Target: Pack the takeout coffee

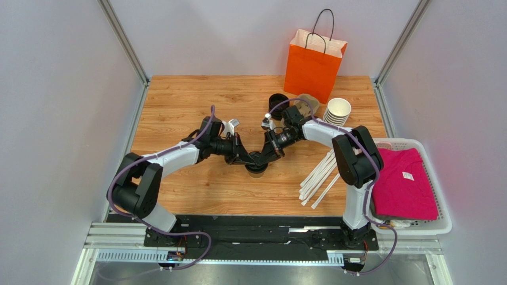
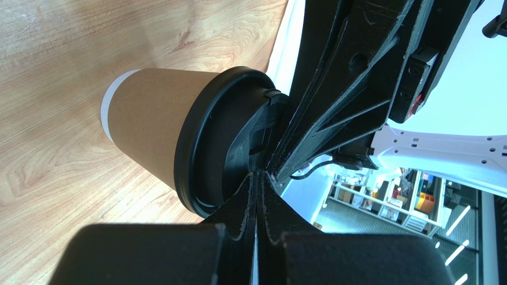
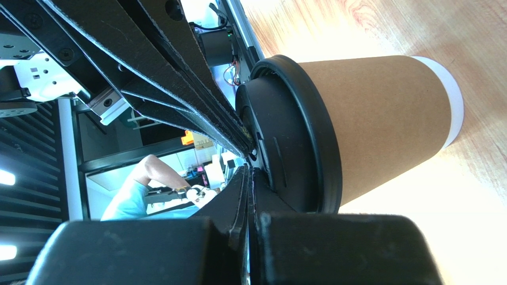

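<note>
My left fingers [image 2: 241, 208] and right fingers [image 3: 237, 199] are closed, empty, tips on the black lid [image 2: 205, 142]; the takeout coffee [image 2: 155, 127] mid-frame looks light, crushable, so I'd grip its paper wall gently.

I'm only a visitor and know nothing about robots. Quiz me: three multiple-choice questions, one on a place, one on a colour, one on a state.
1. Where is the orange bag? A) far edge of the table B) table's middle C) near edge
2. The lid on the cup is: A) white B) black C) orange
3. The left hand and right hand are: A) both open B) one open C) both shut
Answers: 1 A, it stands at the back edge; 2 B, black lid on brown cup; 3 C, each hand's fingers meet.
</note>
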### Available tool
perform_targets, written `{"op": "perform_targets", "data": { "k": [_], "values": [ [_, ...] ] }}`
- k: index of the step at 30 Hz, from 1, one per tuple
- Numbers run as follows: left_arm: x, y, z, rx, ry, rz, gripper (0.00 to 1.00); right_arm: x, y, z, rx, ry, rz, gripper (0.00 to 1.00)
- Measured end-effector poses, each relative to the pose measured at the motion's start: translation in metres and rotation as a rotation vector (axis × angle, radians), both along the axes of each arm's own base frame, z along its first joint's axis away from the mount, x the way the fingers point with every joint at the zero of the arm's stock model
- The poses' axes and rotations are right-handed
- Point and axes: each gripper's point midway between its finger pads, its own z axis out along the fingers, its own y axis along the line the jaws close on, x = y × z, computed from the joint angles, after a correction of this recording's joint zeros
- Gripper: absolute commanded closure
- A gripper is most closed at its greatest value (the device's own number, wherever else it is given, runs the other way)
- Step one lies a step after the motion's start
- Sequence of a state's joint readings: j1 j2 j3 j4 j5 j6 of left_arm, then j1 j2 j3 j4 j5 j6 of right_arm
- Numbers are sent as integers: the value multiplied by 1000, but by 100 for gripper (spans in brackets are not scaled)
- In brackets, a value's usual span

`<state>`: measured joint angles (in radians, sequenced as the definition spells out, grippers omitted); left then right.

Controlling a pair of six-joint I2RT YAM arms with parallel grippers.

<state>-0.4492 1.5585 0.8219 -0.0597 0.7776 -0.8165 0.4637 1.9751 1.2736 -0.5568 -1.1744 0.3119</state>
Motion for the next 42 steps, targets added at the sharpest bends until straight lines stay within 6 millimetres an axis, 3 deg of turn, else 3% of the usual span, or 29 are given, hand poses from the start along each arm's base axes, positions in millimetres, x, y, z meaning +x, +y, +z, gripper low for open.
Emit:
{"op": "perform_targets", "data": {
  "k": [19, 28, 35, 40, 42],
  "values": [
    [-3, -2, 16, -79, -61, 5, 100, -3, 10, 18, -62, -133, 44, 99],
    [-10, -4, 43, -164, -132, -29, 100, 28, 8, 38, -34, -200, -8, 100],
    [-19, -10, 37, -162, -120, -65, 100, 34, 10, 15, -60, -142, -17, 100],
    [-23, -12, 7, -105, -41, -98, 100, 34, 12, 10, -40, -111, -10, 100],
    [-24, -14, 5, -96, -28, -125, 100, 35, 13, 10, -34, -116, -11, 100]
  ]
}}
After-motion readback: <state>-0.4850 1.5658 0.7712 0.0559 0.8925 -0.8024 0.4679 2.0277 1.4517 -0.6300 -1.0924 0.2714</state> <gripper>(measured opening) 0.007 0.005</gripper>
